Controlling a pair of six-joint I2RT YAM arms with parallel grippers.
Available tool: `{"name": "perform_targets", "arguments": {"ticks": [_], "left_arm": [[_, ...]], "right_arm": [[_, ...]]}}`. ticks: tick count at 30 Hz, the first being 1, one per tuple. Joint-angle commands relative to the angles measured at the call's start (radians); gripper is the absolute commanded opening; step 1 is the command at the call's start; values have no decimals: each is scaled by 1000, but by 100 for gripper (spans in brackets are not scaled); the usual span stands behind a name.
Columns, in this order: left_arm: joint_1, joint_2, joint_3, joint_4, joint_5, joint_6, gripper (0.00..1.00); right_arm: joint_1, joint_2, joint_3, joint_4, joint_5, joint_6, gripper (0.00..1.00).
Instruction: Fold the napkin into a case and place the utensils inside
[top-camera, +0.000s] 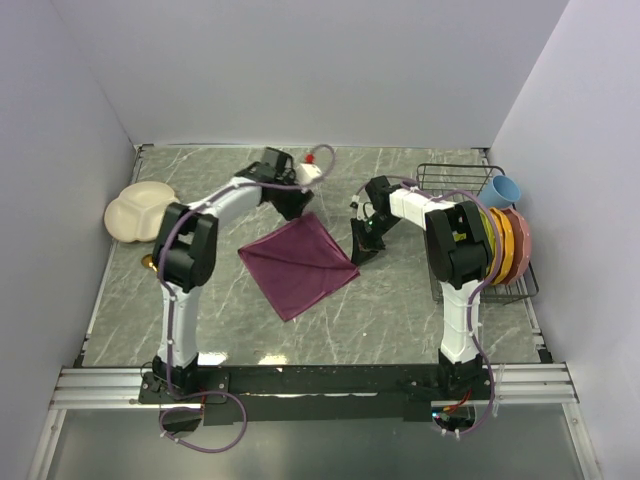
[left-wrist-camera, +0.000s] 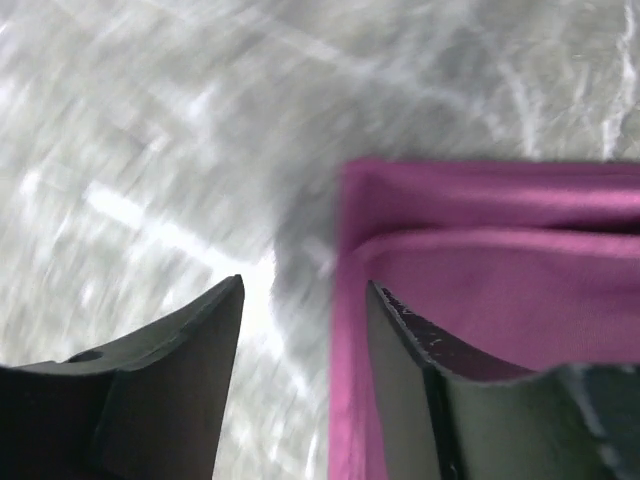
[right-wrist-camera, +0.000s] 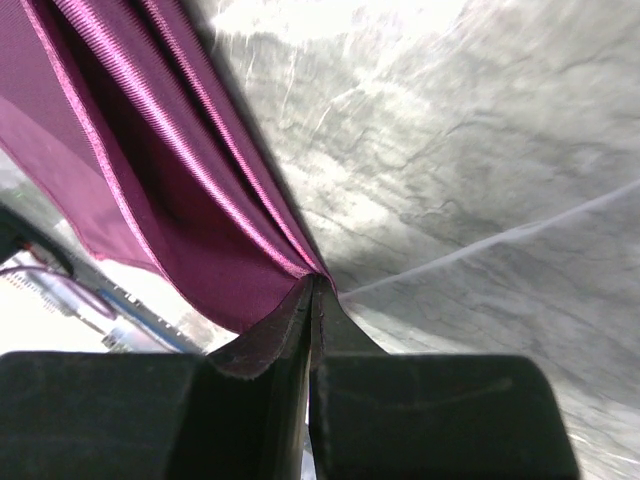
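Note:
The maroon napkin (top-camera: 298, 262) lies as a flat folded square on the marble table, turned like a diamond. My left gripper (top-camera: 293, 205) is at its far corner. In the left wrist view it (left-wrist-camera: 305, 285) is open, one finger over the napkin's edge (left-wrist-camera: 500, 290) and the other over bare table. My right gripper (top-camera: 362, 248) is at the napkin's right corner. In the right wrist view it (right-wrist-camera: 315, 282) is shut on that corner of the cloth (right-wrist-camera: 150, 170). A small gold piece (top-camera: 147, 262) shows behind the left arm, perhaps the spoon. The blue fork is out of view.
A cream divided plate (top-camera: 140, 210) sits at the far left. A wire dish rack (top-camera: 455, 180) with coloured plates (top-camera: 508, 245) and a blue cup (top-camera: 503, 190) stands at the right. Grey walls close in the table on three sides.

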Motion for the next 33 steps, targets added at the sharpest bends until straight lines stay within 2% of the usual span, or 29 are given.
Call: {"name": "perform_targets", "arguments": {"ticks": [1,8,11,16,17,21,24,26,28,32,33], "left_arm": [[117,-164,3,-42,157,-160,61],[290,-280,-129,-215,362,-189,63],[361,-308,-169,-261,456,-198,63],[422,-329,-191,-329,582,-195,66],[422,-348,-215,-328,600,-206,69],[422,-412,-306,-263,652,-276,69],[422,-475,-404,-194,683,-361,66],[418,-515,-488,-105,691,-440,62],[404,-526,-546,-47,701,-485,57],[360,-497,-580,10,686,-574,44],[355,-489,-585,30,679,-598,38]], "right_arm": [[13,-11,-63,20,27,-4,7],[48,-71,-184,71,-21,28,7],[73,-108,-241,98,-30,48,10],[29,-168,-226,52,56,7,27],[18,-192,-215,29,70,-15,35],[-16,-235,-111,-69,79,-72,45],[-22,-287,-73,-109,48,-102,48],[-12,-316,-68,-104,13,-128,55],[8,-318,-56,-104,-10,-132,56],[67,-306,-40,-32,-85,-66,51],[100,-298,-33,-21,-116,-50,50]]}}
